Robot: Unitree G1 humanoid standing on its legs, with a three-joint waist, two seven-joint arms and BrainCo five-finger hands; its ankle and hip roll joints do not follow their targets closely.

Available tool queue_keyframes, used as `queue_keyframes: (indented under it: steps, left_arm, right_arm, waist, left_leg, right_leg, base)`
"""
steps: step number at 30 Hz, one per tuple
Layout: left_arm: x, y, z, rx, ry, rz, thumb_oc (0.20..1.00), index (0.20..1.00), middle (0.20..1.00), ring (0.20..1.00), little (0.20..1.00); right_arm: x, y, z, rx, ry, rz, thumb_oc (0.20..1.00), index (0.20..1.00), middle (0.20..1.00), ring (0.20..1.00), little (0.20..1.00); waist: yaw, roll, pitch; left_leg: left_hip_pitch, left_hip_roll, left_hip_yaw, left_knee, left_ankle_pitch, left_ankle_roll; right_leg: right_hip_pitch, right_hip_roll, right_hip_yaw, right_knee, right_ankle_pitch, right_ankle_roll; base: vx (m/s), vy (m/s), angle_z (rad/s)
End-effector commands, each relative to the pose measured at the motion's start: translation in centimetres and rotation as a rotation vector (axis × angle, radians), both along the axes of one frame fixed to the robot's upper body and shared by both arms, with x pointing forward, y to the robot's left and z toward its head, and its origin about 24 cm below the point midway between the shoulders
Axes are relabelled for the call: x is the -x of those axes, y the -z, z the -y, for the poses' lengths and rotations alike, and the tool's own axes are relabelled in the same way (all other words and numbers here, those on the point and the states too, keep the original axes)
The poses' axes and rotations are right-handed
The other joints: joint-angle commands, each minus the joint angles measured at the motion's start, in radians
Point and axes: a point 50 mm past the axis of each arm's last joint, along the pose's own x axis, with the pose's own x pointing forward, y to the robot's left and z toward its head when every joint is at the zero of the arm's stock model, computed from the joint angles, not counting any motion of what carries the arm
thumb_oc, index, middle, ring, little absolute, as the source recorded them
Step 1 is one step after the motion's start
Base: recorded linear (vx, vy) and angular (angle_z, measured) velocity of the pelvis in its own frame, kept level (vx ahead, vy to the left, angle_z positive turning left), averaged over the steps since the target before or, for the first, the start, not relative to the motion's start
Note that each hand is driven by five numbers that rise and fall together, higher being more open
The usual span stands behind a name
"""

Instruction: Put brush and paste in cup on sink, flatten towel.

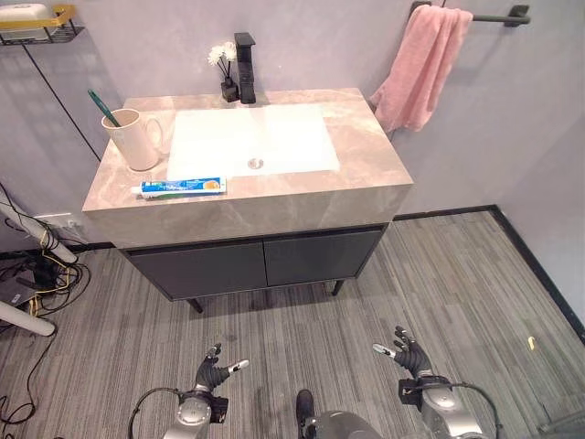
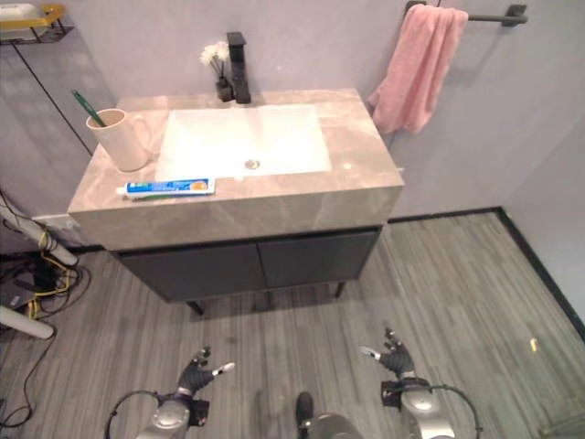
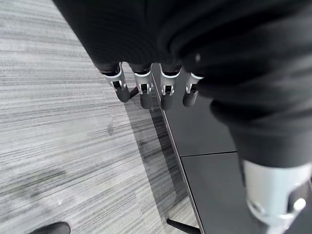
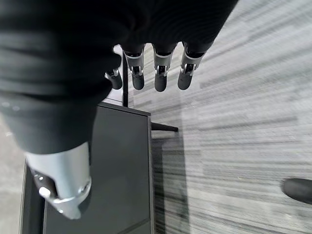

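Note:
A cream cup stands on the left of the marble sink counter, with a green toothbrush sticking out of it. A blue and white toothpaste tube lies flat near the counter's front edge, right of the cup. A pink towel hangs bunched on a dark wall bar at the upper right. My left hand and right hand hang low over the floor, well below the counter, fingers relaxed and holding nothing.
A black tap and a small vase of white flowers stand behind the white basin. Dark cabinet doors sit under the counter. A wire shelf hangs on the wall at upper left. Cables lie on the floor at left.

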Motion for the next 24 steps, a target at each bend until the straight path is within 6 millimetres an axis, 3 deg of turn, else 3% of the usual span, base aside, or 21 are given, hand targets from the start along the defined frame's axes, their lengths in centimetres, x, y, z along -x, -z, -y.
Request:
queue_keyframes:
  steps: [1,2,3,4,6,8,10,12,14,15,17,20,22,24]
  left_arm:
    - [-2.4,-1.9,0.0,-0.004,0.021,0.123,1.000,1.000,1.000,1.000,1.000]
    - [-2.4,-1.9,0.0,-0.004,0.021,0.123,1.000,1.000,1.000,1.000,1.000]
    - [-2.5,-1.9,0.0,-0.006,0.022,0.129,1.000,1.000,1.000,1.000,1.000]
    - [-2.3,-1.9,0.0,-0.012,0.030,0.133,1.000,1.000,1.000,1.000,1.000]
    - [-2.1,-1.8,0.1,-0.025,0.046,0.129,1.000,1.000,1.000,1.000,1.000]
    - [-2.2,-1.9,0.3,-0.023,0.052,0.134,1.000,1.000,1.000,1.000,1.000]
    - [-2.1,-1.9,0.3,-0.025,0.058,0.134,1.000,1.000,1.000,1.000,1.000]
    - [-1.4,-1.8,0.0,-0.040,0.067,0.131,1.000,1.000,1.000,1.000,1.000]
    - [-1.1,-2.3,-0.7,-0.056,0.092,0.148,1.000,1.000,1.000,1.000,1.000]
    - [-1.1,-2.3,-0.7,-0.057,0.092,0.148,1.000,1.000,1.000,1.000,1.000]
    - [-1.5,-3.0,-1.4,-0.107,0.128,0.174,1.000,1.000,1.000,1.000,1.000]
    - [-1.7,-3.6,-2.0,-0.132,0.138,0.198,1.000,1.000,1.000,1.000,1.000]
    - [-1.6,-3.9,-2.2,-0.188,0.235,0.192,1.000,1.000,1.000,1.000,1.000]
    - [-1.6,-4.3,-2.4,-0.212,0.269,0.203,1.000,1.000,1.000,1.000,1.000]
  right_arm:
    - [-0.7,-1.0,0.7,0.069,-0.014,0.061,1.000,1.000,1.000,1.000,1.000]
    - [-0.7,-1.0,0.7,0.069,-0.014,0.061,1.000,1.000,1.000,1.000,1.000]
    - [-0.9,-1.2,0.8,0.077,-0.009,0.069,1.000,1.000,1.000,1.000,1.000]
    - [-0.7,-1.1,0.8,0.082,-0.015,0.066,1.000,1.000,1.000,1.000,1.000]
    - [-0.5,-0.8,0.5,0.100,-0.039,0.055,1.000,1.000,1.000,1.000,1.000]
    - [-0.6,-0.7,0.4,0.119,-0.050,0.043,1.000,1.000,1.000,1.000,1.000]
    - [-0.5,-0.5,0.4,0.121,-0.053,0.031,1.000,1.000,1.000,1.000,1.000]
    - [-0.9,-0.5,-0.3,0.124,-0.085,0.025,1.000,1.000,1.000,1.000,1.000]
    - [-1.0,-0.4,-0.7,0.098,-0.071,0.028,1.000,1.000,1.000,1.000,1.000]
    - [-1.0,-0.4,-0.7,0.098,-0.071,0.028,1.000,1.000,1.000,1.000,1.000]
    - [-1.9,-0.9,-1.3,0.102,-0.100,0.056,1.000,1.000,1.000,1.000,1.000]
    - [-2.6,-1.4,-2.1,0.093,-0.130,0.095,1.000,1.000,1.000,1.000,1.000]
    - [-2.6,-1.7,-2.3,0.075,-0.151,0.112,1.000,1.000,1.000,1.000,1.000]
    - [-2.5,-1.6,-2.3,0.081,-0.154,0.107,1.000,1.000,1.000,1.000,1.000]
  waist:
    - [-0.008,-0.029,0.059]
    - [-0.008,-0.028,0.060]
    - [-0.006,-0.023,0.059]
    - [0.006,-0.012,0.053]
    - [0.027,0.007,0.049]
    - [0.043,0.019,0.046]
    - [0.046,0.027,0.041]
    - [0.071,0.024,0.019]
    - [0.078,0.020,0.015]
    - [0.079,0.019,0.014]
    - [0.089,0.024,0.028]
    - [0.092,0.029,0.050]
    - [0.063,0.039,0.057]
    - [0.079,0.038,0.058]
  left_leg:
    - [0.040,-0.074,0.154,-0.260,0.017,0.113]
    - [0.040,-0.073,0.154,-0.257,0.014,0.113]
    - [0.017,-0.074,0.166,-0.346,-0.008,0.125]
    - [0.000,-0.060,0.151,-0.555,-0.035,0.147]
    - [-0.046,-0.025,0.091,-0.754,0.083,0.123]
    - [-0.062,-0.011,0.046,-0.807,0.137,0.106]
    - [-0.059,-0.007,0.045,-0.797,0.157,0.104]
    - [-0.046,-0.069,0.011,-0.713,0.095,0.138]
    - [-0.020,-0.104,0.042,-0.695,0.057,0.173]
    - [-0.021,-0.104,0.044,-0.695,0.056,0.174]
    - [0.003,-0.114,0.068,-0.682,0.025,0.200]
    - [0.029,-0.109,0.089,-0.692,0.024,0.208]
    - [0.066,-0.122,0.055,-0.720,0.022,0.213]
    - [0.085,-0.115,0.070,-0.727,0.012,0.204]
  right_leg:
    - [0.028,-0.079,0.074,-0.001,-0.003,0.141]
    - [0.029,-0.078,0.074,-0.001,-0.003,0.141]
    - [0.042,-0.082,0.079,-0.017,-0.011,0.153]
    - [0.071,-0.094,0.093,-0.035,-0.024,0.178]
    - [0.105,-0.102,0.108,-0.052,-0.044,0.193]
    - [0.139,-0.115,0.130,-0.058,-0.056,0.202]
    - [0.149,-0.123,0.141,-0.052,-0.061,0.210]
    - [0.165,-0.168,0.193,-0.019,-0.070,0.235]
    - [0.144,-0.205,0.213,0.070,-0.046,0.252]
    - [0.142,-0.205,0.215,0.072,-0.047,0.252]
    - [0.081,-0.220,0.193,0.200,0.005,0.248]
    - [0.027,-0.207,0.162,0.289,0.034,0.254]
    - [-0.017,-0.115,0.211,0.299,0.004,0.251]
    - [0.001,-0.189,0.089,0.192,0.011,0.253]
  base:
    - [0.17,0.001,0.32]
    - [0.16,0.041,0.37]
    - [0.34,0.149,0.17]
    - [0.45,0.205,0.08]
    - [0.43,0.224,-0.05]
    - [0.38,0.207,-0.42]
    - [0.32,0.224,-0.62]
    - [0.43,0.364,-0.95]
    - [0.33,0.329,-0.99]
    - [0.21,0.286,-0.58]
    - [0.13,0.228,-0.07]
    - [0.08,0.137,-0.12]
    - [0.18,0.121,-0.13]
    - [0.14,-0.013,0.45]
